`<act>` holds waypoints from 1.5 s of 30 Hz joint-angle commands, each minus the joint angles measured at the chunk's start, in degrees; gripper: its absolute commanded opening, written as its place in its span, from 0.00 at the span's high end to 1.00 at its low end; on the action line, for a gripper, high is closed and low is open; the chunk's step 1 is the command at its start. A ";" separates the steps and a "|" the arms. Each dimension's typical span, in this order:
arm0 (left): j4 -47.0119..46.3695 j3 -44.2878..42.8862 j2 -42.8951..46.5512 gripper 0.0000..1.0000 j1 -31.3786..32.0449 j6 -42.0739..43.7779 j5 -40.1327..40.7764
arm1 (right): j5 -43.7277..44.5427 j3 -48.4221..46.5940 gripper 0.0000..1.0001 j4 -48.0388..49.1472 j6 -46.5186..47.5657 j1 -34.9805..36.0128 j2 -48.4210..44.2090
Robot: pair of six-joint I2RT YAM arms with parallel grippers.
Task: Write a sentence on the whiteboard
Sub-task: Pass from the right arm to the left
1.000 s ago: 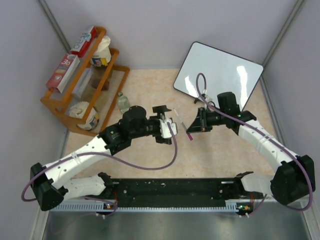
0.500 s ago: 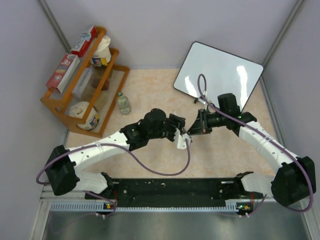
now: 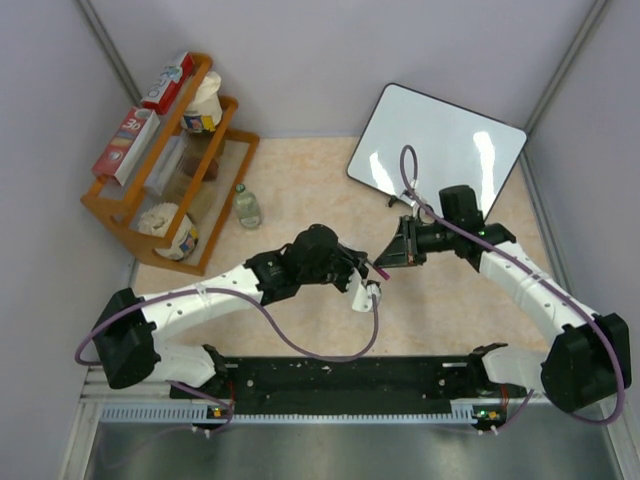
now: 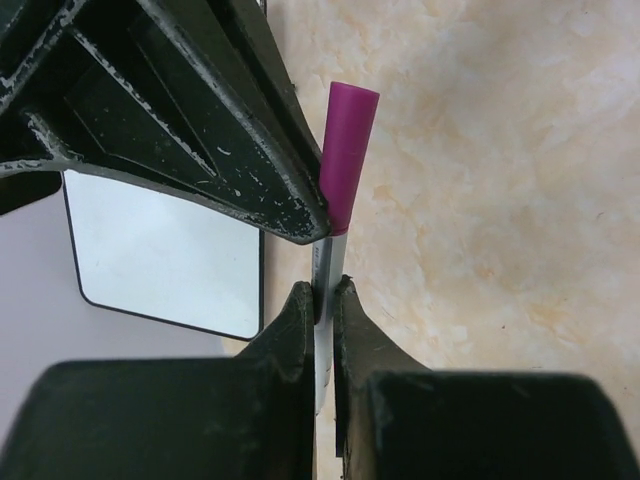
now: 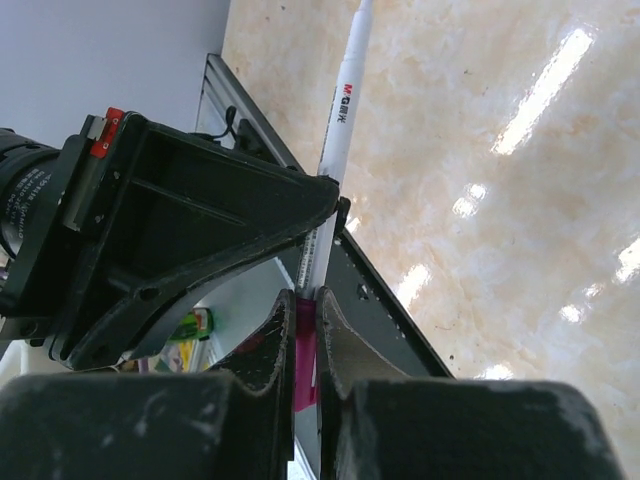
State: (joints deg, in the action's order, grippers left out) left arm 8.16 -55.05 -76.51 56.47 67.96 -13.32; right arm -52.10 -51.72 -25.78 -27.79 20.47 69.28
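Observation:
The whiteboard (image 3: 440, 140) leans at the back right, glossy white with a black frame; only glare shows on it and the sentence is not in view. Above the middle of the table, a marker (image 3: 379, 270) hangs between both grippers. My left gripper (image 4: 323, 290) is shut on its white barrel (image 5: 340, 110). My right gripper (image 5: 307, 297) is shut on its magenta cap (image 4: 345, 150). The two grippers (image 3: 366, 282) (image 3: 392, 258) face each other, tip to tip. A corner of the whiteboard (image 4: 160, 250) shows in the left wrist view.
A wooden rack (image 3: 120, 210) with boxes and cups stands at the back left. A small bottle (image 3: 246, 206) stands on the table beside it. Grey walls enclose the table, and a black rail (image 3: 340, 375) runs along its near edge.
My left arm has swung right to the marker and its gripper has gone from open to shut on the barrel. The right arm has stayed put, holding the cap.

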 commanded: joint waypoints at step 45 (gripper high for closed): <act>1.96 -12.18 3.30 1.00 -13.04 -61.44 -34.62 | 4.99 8.83 0.03 32.71 -4.54 -2.54 -26.21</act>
State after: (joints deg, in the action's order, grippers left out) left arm 13.67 -62.83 -72.01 47.05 19.62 -32.42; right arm -41.45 -43.66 -4.93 -28.69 18.20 43.20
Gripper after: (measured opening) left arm 0.043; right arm 0.974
